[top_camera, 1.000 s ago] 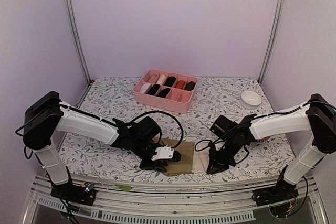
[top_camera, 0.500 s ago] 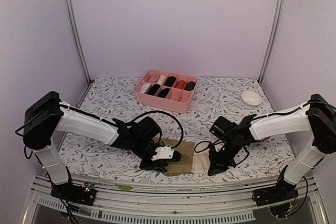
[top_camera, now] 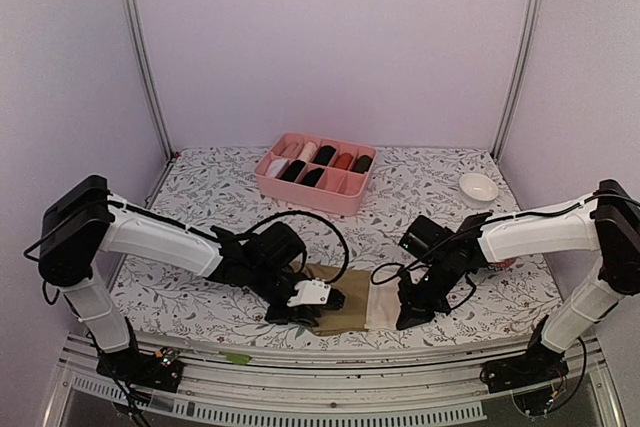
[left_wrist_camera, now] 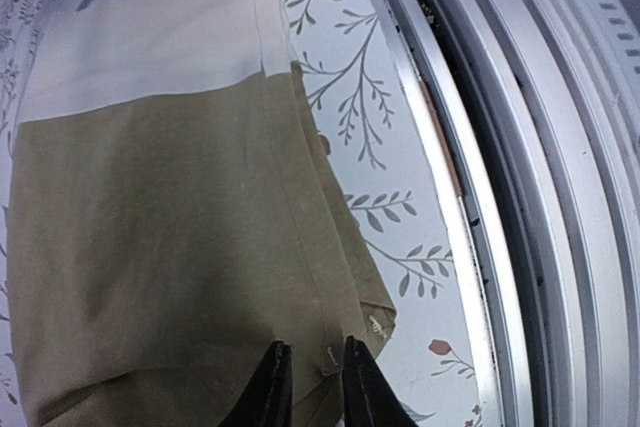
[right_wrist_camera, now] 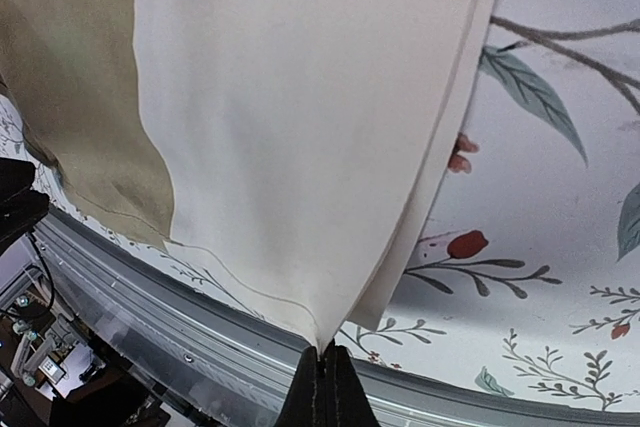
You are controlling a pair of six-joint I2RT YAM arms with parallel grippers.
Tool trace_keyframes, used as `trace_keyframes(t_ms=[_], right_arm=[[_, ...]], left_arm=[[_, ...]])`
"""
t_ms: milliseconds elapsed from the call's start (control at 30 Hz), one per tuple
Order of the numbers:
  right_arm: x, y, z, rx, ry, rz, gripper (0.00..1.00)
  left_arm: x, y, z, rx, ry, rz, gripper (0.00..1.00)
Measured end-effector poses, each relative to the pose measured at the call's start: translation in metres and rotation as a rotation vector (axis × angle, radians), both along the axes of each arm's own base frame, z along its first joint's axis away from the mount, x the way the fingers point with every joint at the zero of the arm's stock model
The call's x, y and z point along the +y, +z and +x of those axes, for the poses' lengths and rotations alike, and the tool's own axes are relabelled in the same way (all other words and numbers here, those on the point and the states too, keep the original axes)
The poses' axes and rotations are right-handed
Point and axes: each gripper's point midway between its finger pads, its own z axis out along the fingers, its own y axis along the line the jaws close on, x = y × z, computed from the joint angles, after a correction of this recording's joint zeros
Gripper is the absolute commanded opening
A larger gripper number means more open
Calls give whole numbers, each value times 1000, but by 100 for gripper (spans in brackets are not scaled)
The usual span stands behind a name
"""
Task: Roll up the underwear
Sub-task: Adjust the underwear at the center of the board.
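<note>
While the olive-brown underwear (top_camera: 345, 305) lies spread at the bench's (top_camera: 200, 197) near edge, left claw (left_wrist_camera: 308, 387) still part open at its olive end and right claw (right_wrist_camera: 322, 367) pressed together on the cream waistband's (right_wrist_camera: 300, 147) very corner, that thin grip may slip under tension.

Soft even light, faint shadows, left fingers (left_wrist_camera: 268, 392) perhaps slightly out of focus
</note>
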Motion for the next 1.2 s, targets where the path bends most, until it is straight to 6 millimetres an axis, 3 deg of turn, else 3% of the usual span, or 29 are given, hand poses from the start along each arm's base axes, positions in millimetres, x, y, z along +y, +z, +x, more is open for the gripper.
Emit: trace_keyframes(t_ms=[333,533,767,1200], right_arm=[[-2,0,1,-9,-4,-13,0],[-2,0,1,-10,-4,-13,0],[-2,2,2,-15,-4,-7,0],[-2,3,2,-18,-4,-2,0]], left_arm=[[-4,-5,-12,-32,-74,7,27],[-2,-17,-14,-29,-69,43,21],[-3,-17,-10,-33,-34,49,17],[-5,-15,-9,-14,-11,46,17]])
